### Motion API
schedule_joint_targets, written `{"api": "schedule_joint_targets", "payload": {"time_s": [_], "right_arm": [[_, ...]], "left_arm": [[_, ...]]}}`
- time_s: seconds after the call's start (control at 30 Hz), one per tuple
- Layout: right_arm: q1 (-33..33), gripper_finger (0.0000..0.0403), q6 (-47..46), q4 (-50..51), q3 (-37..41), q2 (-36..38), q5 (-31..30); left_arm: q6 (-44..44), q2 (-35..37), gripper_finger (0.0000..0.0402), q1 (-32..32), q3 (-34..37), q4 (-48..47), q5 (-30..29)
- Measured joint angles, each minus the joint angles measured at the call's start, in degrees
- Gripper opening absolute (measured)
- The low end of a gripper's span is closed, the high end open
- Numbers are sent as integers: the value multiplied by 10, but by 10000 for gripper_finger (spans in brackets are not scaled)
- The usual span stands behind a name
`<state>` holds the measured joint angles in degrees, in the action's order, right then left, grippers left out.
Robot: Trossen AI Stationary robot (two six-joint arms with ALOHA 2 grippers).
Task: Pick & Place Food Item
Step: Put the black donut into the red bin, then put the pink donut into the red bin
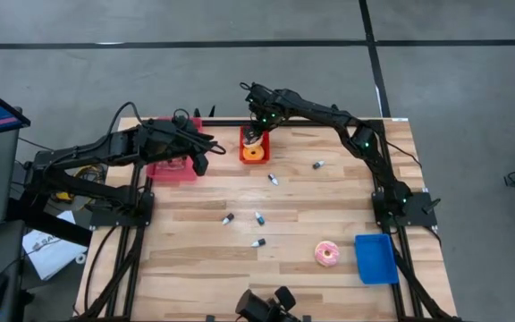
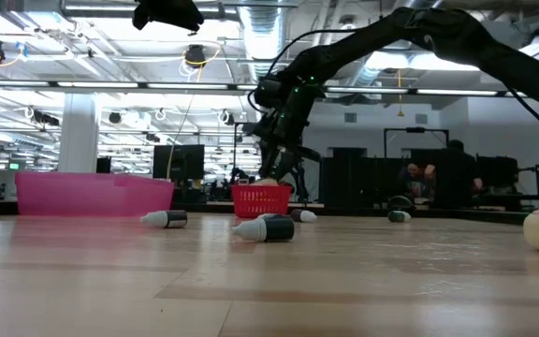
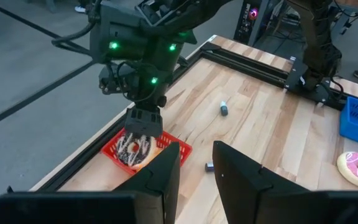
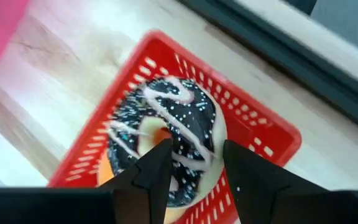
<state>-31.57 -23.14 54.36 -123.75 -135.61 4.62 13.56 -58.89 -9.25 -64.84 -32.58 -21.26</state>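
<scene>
grey floor [image 1: 472,89], perhaps concrete; ceiling lights [image 2: 195,56].

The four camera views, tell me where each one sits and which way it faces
High view: overhead, straight down on table, both arms.
Low view: tabletop height, level across; one arm over red basket.
Left wrist view: behind left gripper, facing right gripper.
Right wrist view: looks down past right gripper's jaws onto chocolate donut.
Shared: the red basket shows in all four views.

My wooden table [image 1: 195,259] carries a red basket [image 1: 254,152]; beside it a pink bin [image 1: 173,168], nearer me small bottles [image 1: 259,217], a pink donut [image 1: 327,254], a blue tray [image 1: 375,258].
</scene>
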Motion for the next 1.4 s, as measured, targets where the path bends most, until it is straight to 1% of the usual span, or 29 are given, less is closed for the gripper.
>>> {"api": "schedule_joint_targets", "payload": {"time_s": [0.17, 0.53, 0.63, 0.77, 0.97, 1.13, 1.33, 1.4], "right_arm": [[0, 139, 7, 12, -17, 0, -1], [4, 148, 14, 12, -16, 0, -2], [11, 149, 30, 21, -16, 0, -3], [17, 151, 64, 46, -16, 12, -9], [31, 153, 119, 125, -16, 77, -71], [57, 161, 133, 176, -17, 152, -81], [126, 174, 141, 254, -16, 225, -106], [154, 178, 141, 269, -1, 251, -115]], "left_arm": [[0, 0, 92, -7, 0, 0, -1], [-9, 0, 92, -6, 0, 0, -2], [-9, 0, 92, -6, 0, -3, -2], [-9, 9, 92, -6, 0, -30, -2], [-9, 39, 92, -6, -1, -75, 0], [-12, 64, 92, -6, -1, -90, 0], [-16, 96, 92, -3, -1, -115, 2], [-25, 103, 92, 0, -1, -126, 9]]}}
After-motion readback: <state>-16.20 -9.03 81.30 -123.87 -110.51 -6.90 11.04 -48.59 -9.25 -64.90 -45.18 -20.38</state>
